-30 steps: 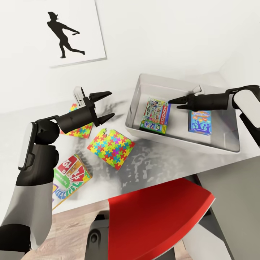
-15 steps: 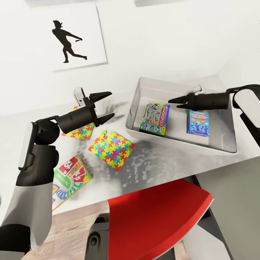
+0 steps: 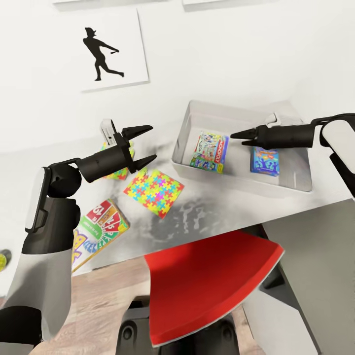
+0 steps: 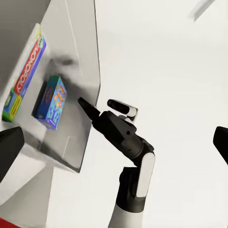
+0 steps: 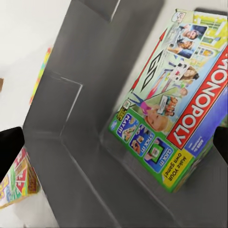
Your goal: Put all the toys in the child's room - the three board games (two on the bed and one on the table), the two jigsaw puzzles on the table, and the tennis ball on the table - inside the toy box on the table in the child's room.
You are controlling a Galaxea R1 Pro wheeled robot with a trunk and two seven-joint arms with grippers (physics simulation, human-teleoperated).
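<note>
The toy box is a shallow light-grey tray of rectangular shape with low smooth walls, and it stands at the far right corner of the pale, slightly glossy surface. Inside it lie two flat cardboard boxes: the white-and-green Monopoly box toward its left wall and the small blue box toward its right wall, apart from each other. The right gripper hangs above the tray, between these two boxes; its black pointed jaws stand wide open and hold nothing.

Outside the tray, one jigsaw puzzle, a thin flat square of bright interlocking pieces, lies near the middle of the surface, close to the tray's left wall. The second jigsaw puzzle lies further to the left and is partly hidden behind the left gripper. This gripper hovers above the surface with its jaws wide open and empty. The Skip-Bo box, red, green and yellow, lies at the near left edge of the surface. A small yellow-green ball shows at the left border of the head view.
</note>
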